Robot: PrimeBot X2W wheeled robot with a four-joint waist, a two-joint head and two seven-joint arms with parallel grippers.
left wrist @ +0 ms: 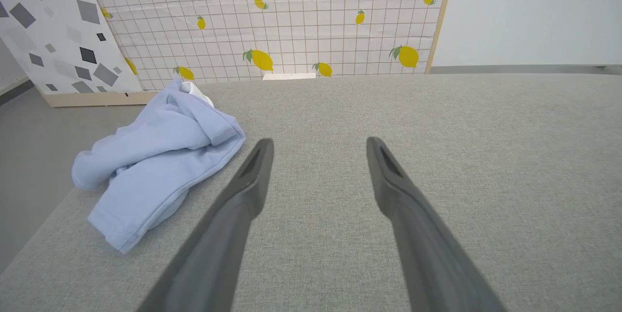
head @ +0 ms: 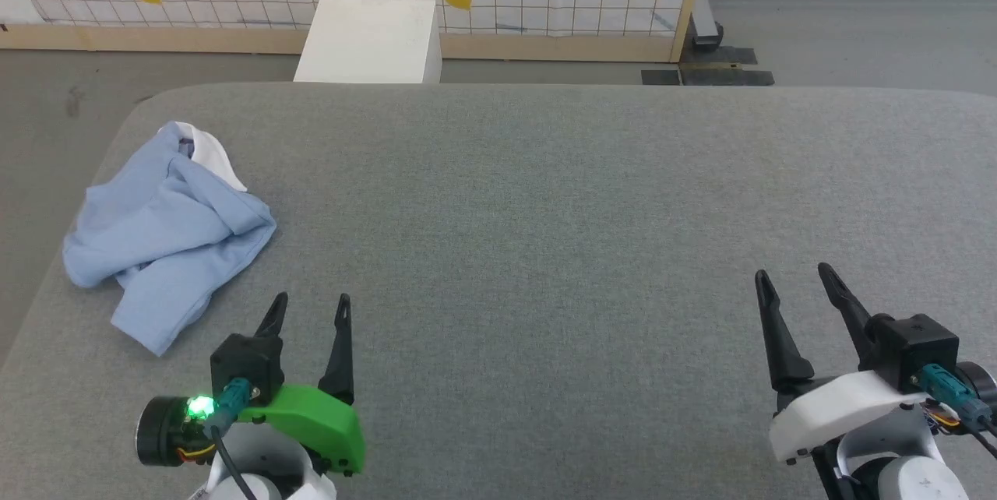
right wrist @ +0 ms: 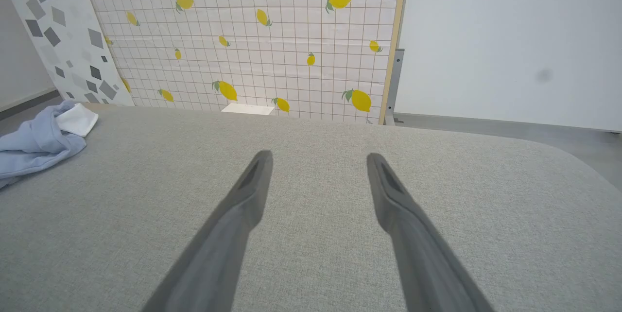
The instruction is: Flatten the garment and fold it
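The light blue, soft-fabric polo shirt lies crumpled in a heap by the left edge of the grey cloth-covered counter, toward its far left corner. Its white collar pokes out at the far end and a hemmed end trails toward the near edge. Nothing is spread or folded, so I judge I am at the very start: flattening has not begun and no grasp is made yet. My left pincer is over bare counter near the heap's near end, fingers spread wide and holding nothing. My right pincer is well apart from the shirt, toward the right edge, equally spread and empty. The next move, as I read it, calls for bringing the left pincer across to a loose edge of the heap and pinching a single layer. Then I would draw the shirt toward the middle of the counter, where my right pincer can reach a second corner and pull it flat.
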